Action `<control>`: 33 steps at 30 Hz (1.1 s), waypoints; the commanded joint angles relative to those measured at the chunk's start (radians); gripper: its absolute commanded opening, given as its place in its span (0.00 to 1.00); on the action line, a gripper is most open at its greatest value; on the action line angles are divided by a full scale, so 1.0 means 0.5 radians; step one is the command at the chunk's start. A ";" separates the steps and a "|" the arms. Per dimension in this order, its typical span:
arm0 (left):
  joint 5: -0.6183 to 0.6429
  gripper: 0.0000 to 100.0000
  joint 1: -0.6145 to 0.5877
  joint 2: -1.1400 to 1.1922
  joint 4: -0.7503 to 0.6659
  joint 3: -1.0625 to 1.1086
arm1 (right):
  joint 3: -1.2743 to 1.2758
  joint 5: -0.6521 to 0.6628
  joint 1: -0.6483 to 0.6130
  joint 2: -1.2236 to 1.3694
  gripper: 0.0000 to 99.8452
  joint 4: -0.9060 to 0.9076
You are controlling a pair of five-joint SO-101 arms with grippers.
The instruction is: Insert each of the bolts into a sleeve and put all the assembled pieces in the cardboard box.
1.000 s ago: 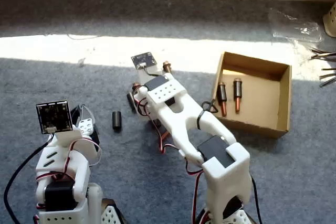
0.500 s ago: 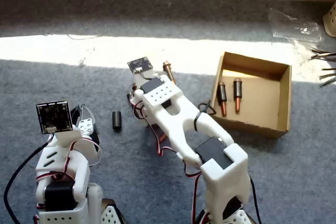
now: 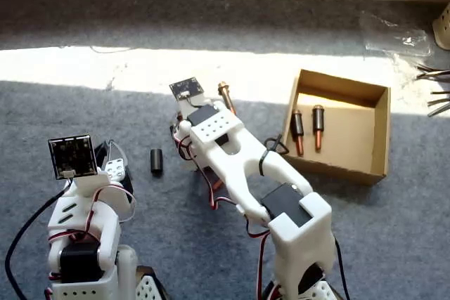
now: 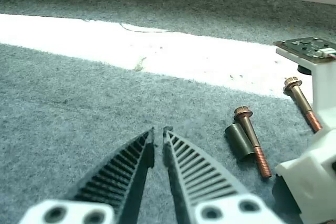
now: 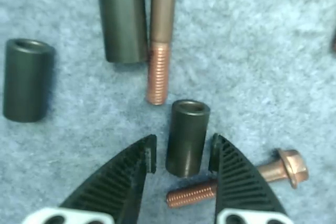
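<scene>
Sleeves and bolts lie loose around the middle of the grey carpet (image 3: 394,244). One short sleeve (image 5: 187,135) sits between the jaws of the right gripper (image 5: 182,148). The jaws stand wide on either side of it, with a sliver of carpet showing at each pad, so they straddle it without clamping. A copper bolt (image 5: 241,178) lies crosswise just on the wrist side of that sleeve. Farther out, a long sleeve (image 5: 122,14) and a second bolt (image 5: 159,40) lie side by side, touching, and an outer sleeve (image 5: 27,80) lies apart from them.

Compared with a second ago, the right arm (image 3: 232,149) has swung a little toward the left arm's side and its wrist has turned. Its camera board (image 3: 186,88) now sits tilted and nearer the arm's base. The bolt head and sleeve that showed beside the wrist are now covered. A third bolt (image 3: 226,96), at the edge of the sunlit strip, shows more of its shank.

The left arm (image 3: 88,223) has not moved from the carpet's near left corner. The left gripper (image 4: 158,132) has its jaws drawn almost together, leaving a thin slit and gripping nothing. A lone sleeve (image 3: 155,160) lies where it was, between the two arms. The cardboard box (image 3: 380,138), toward the carpet's right side, holds the same two assembled pieces (image 3: 297,130), lying side by side.
</scene>
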 commanded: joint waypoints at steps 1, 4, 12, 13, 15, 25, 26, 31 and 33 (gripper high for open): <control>-0.006 0.05 -0.011 -0.011 -0.058 -0.017 | -0.075 -0.006 0.032 -0.020 0.16 -0.041; -0.006 0.05 -0.011 -0.011 -0.058 -0.017 | -0.078 0.000 0.035 -0.020 0.12 -0.044; -0.006 0.05 -0.011 -0.011 -0.058 -0.017 | -0.078 0.000 0.035 -0.020 0.04 -0.044; -0.006 0.05 -0.011 -0.011 -0.058 -0.017 | -0.078 0.000 0.035 -0.020 0.04 -0.044; -0.006 0.05 -0.011 -0.011 -0.058 -0.017 | -0.078 0.003 0.035 -0.020 0.04 -0.044; -0.006 0.05 -0.011 -0.011 -0.083 0.023 | -0.081 0.009 0.133 -0.044 0.00 -0.026; -0.006 0.05 -0.011 -0.011 -0.110 0.044 | -0.081 0.049 0.133 -0.063 0.00 -0.023; -0.006 0.05 -0.008 -0.011 -0.249 0.140 | -0.069 0.255 0.121 -0.321 0.00 0.026; -0.006 0.05 -0.008 -0.011 -0.261 0.146 | -0.066 0.270 0.127 -0.446 0.00 0.029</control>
